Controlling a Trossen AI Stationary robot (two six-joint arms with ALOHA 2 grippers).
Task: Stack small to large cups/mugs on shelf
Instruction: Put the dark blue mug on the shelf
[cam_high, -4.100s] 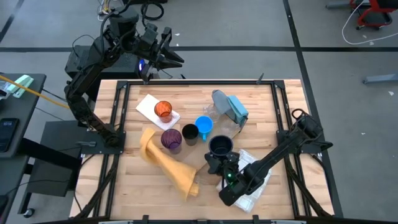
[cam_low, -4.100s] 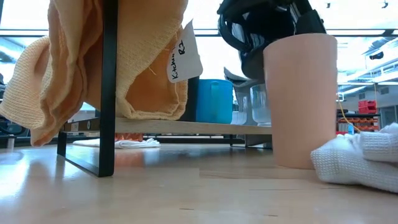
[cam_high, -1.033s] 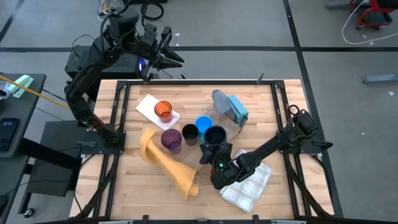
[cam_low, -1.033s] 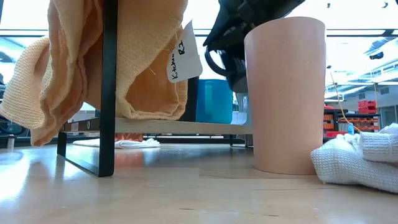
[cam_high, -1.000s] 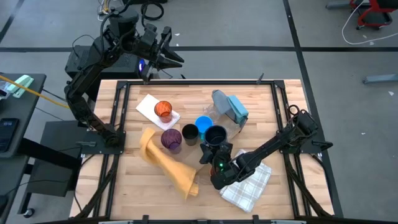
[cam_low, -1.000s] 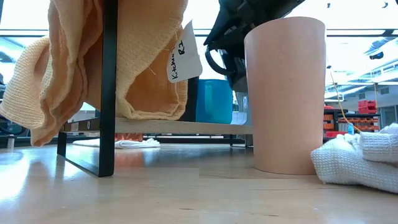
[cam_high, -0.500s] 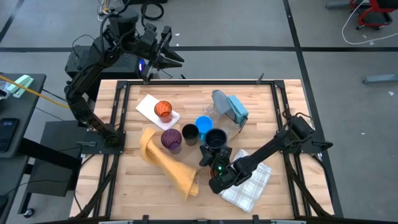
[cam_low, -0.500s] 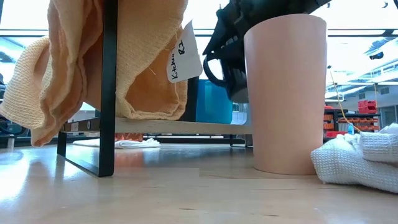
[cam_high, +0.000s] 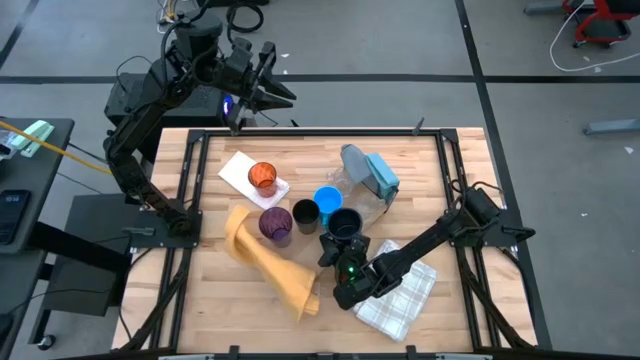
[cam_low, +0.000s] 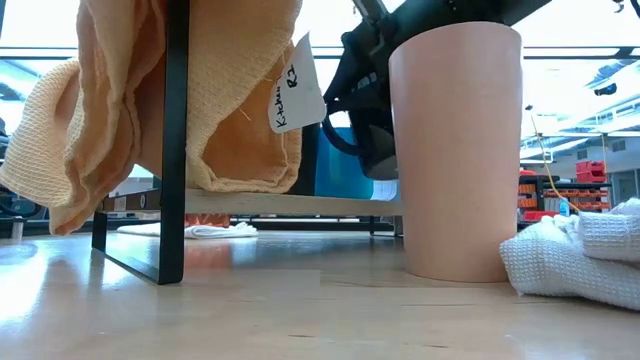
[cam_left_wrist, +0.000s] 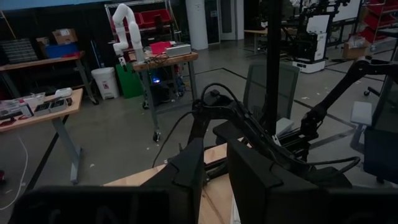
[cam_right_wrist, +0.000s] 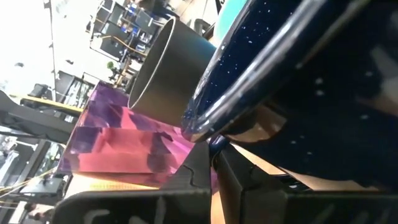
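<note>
Dark navy mug (cam_high: 346, 224), beside the bright blue mug (cam_high: 327, 200) mid-table, is clamped at its rim by our right hand (cam_high: 335, 250), and we judge letting it go comes next.

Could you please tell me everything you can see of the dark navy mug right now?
The dark navy mug is glossy, looks glazed, and is speckled with fine pale flecks in the right wrist view. It is roughly upright, mouth up, beside the bright blue mug and black cup in the middle of the shelf. The right gripper is shut on it at the near side. From the low view its loop handle shows, tilted.
</note>
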